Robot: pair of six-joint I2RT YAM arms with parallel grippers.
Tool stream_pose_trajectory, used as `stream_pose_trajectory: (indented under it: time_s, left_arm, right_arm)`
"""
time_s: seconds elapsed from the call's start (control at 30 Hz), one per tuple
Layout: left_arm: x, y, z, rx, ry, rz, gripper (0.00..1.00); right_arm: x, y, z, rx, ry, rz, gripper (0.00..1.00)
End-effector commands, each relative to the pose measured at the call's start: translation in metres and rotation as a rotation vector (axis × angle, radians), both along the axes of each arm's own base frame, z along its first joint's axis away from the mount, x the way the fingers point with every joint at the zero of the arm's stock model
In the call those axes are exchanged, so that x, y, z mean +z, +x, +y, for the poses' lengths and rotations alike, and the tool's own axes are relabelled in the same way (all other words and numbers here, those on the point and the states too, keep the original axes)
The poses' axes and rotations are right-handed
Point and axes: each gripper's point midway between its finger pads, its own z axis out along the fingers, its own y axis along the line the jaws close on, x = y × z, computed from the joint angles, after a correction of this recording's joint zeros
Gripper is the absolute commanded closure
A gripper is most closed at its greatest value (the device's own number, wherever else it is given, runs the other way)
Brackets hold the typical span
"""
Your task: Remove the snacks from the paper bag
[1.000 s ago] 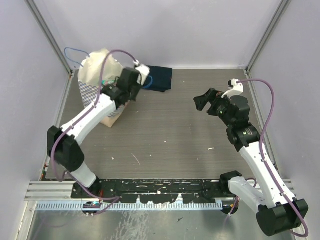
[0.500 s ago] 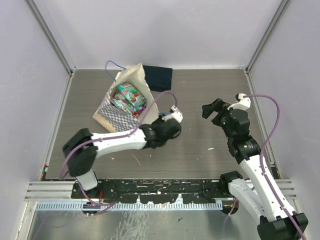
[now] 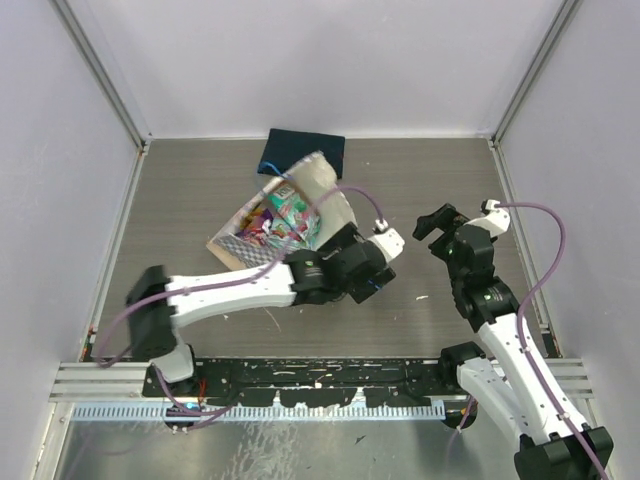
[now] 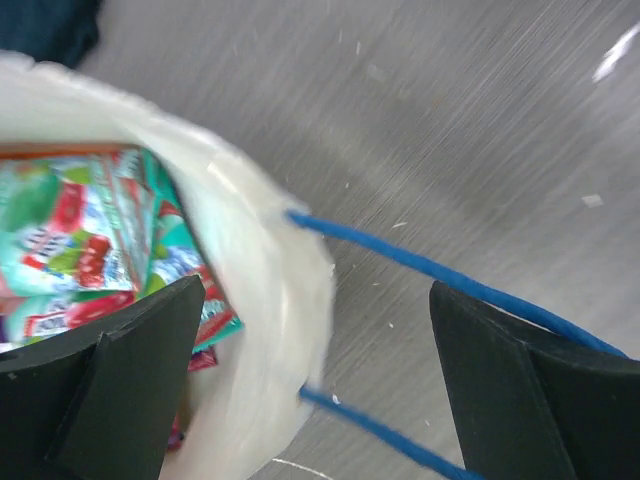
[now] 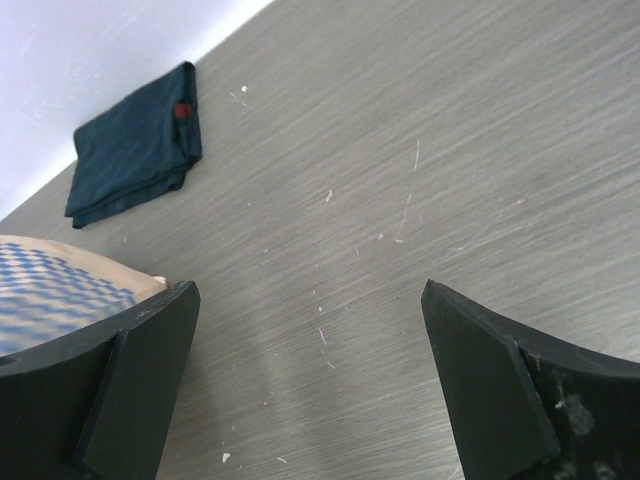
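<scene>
The paper bag [image 3: 322, 188] lies tipped on the table's middle, mouth up toward the camera, its checkered side [image 5: 55, 290] facing the right arm. Several snacks [image 3: 272, 215] in teal, red and purple show inside it, teal ones [image 4: 85, 235] close up in the left wrist view. My left gripper [image 3: 360, 262] hangs open at the bag's near-right rim. The cream rim [image 4: 255, 300] and a blue cord handle [image 4: 450, 275] lie loose between its jaws [image 4: 315, 300]. My right gripper [image 3: 438, 224] is open over bare table [image 5: 310, 290], to the right of the bag.
A folded dark navy cloth [image 3: 304, 151] lies at the back just behind the bag, also seen as cloth [image 5: 135, 145] from the right wrist. Purple walls and metal posts enclose the table on three sides. Both arm bases stand at the near edge.
My left gripper pulled the bag from the back-left corner toward the middle, then opened and let go of the cord handle. The bag now lies tipped. The right arm drew back slightly to the right.
</scene>
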Motion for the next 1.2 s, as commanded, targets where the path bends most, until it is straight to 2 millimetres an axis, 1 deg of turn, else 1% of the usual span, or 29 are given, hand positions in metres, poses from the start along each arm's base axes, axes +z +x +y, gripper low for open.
stream_pose_trajectory:
  time_s: [0.0, 0.07, 0.13, 0.2, 0.27, 0.37, 0.43, 0.47, 0.5, 0.57, 0.67, 0.73, 0.8, 0.87, 0.9, 0.93, 0.97, 1.03, 1.1, 1.17]
  left_arm:
    - [0.164, -0.040, -0.004, -0.161, -0.432, 0.002, 0.02]
    - [0.199, -0.052, 0.011, -0.189, -0.532, 0.006, 0.02]
    - [0.222, -0.058, 0.029, -0.178, -0.599, -0.002, 0.02]
    - [0.241, -0.058, 0.056, -0.129, -0.637, -0.035, 0.02]
    - [0.253, -0.052, 0.086, -0.052, -0.648, -0.089, 0.02]
    - [0.267, -0.034, 0.138, 0.111, -0.631, -0.211, 0.02]
    - [0.275, -0.028, 0.161, 0.155, -0.647, -0.242, 0.02]
    - [0.276, -0.027, 0.163, 0.140, -0.660, -0.235, 0.02]
    - [0.274, -0.030, 0.160, 0.105, -0.671, -0.214, 0.02]
    - [0.266, -0.033, 0.144, 0.039, -0.677, -0.171, 0.02]
    - [0.239, -0.034, 0.119, -0.025, -0.593, -0.106, 0.02]
    - [0.222, -0.033, 0.107, -0.058, -0.523, -0.082, 0.02]
    - [0.206, -0.034, 0.096, -0.095, -0.463, -0.048, 0.02]
    - [0.195, -0.036, 0.088, -0.119, -0.435, -0.019, 0.02]
    - [0.190, -0.036, 0.085, -0.124, -0.423, -0.008, 0.02]
    - [0.185, -0.036, 0.084, -0.124, -0.413, -0.001, 0.02]
    - [0.182, -0.035, 0.084, -0.119, -0.408, 0.001, 0.02]
    - [0.178, -0.034, 0.083, -0.118, -0.405, 0.000, 0.02]
    - [0.174, -0.034, 0.082, -0.119, -0.403, 0.001, 0.02]
    - [0.172, -0.034, 0.082, -0.119, -0.395, 0.003, 0.02]
  right_arm:
    - [-0.005, 0.005, 0.006, -0.006, 0.064, 0.009, 0.01]
    - [-0.007, 0.008, 0.017, 0.057, 0.067, 0.013, 0.01]
    - [-0.008, 0.010, 0.023, 0.087, 0.070, 0.018, 0.01]
    - [-0.008, 0.012, 0.032, 0.140, 0.074, 0.020, 0.01]
    - [-0.005, 0.012, 0.041, 0.194, 0.073, 0.012, 0.01]
    - [0.000, 0.012, 0.052, 0.267, 0.066, 0.001, 0.01]
    - [0.002, 0.011, 0.057, 0.301, 0.060, -0.003, 0.01]
    - [0.003, 0.010, 0.059, 0.313, 0.058, -0.004, 0.01]
    - [0.003, 0.010, 0.061, 0.329, 0.056, -0.007, 0.01]
    - [0.006, 0.007, 0.068, 0.380, 0.056, -0.017, 0.01]
    - [0.010, 0.001, 0.078, 0.442, 0.063, -0.030, 0.01]
    - [0.009, -0.006, 0.082, 0.476, 0.058, -0.031, 0.01]
    - [0.000, -0.012, 0.080, 0.475, 0.053, 0.007, 0.01]
    - [-0.018, -0.021, 0.080, 0.489, 0.049, 0.076, 0.01]
    - [-0.024, -0.024, 0.082, 0.507, 0.050, 0.088, 0.01]
    - [-0.025, -0.028, 0.086, 0.537, 0.049, 0.081, 0.01]
    - [-0.022, -0.032, 0.092, 0.582, 0.049, 0.058, 0.01]
    - [-0.007, -0.042, 0.102, 0.675, 0.035, -0.006, 0.01]
    - [0.010, -0.049, 0.102, 0.706, 0.002, -0.046, 0.01]
    - [0.033, -0.057, 0.098, 0.707, -0.032, -0.088, 0.00]
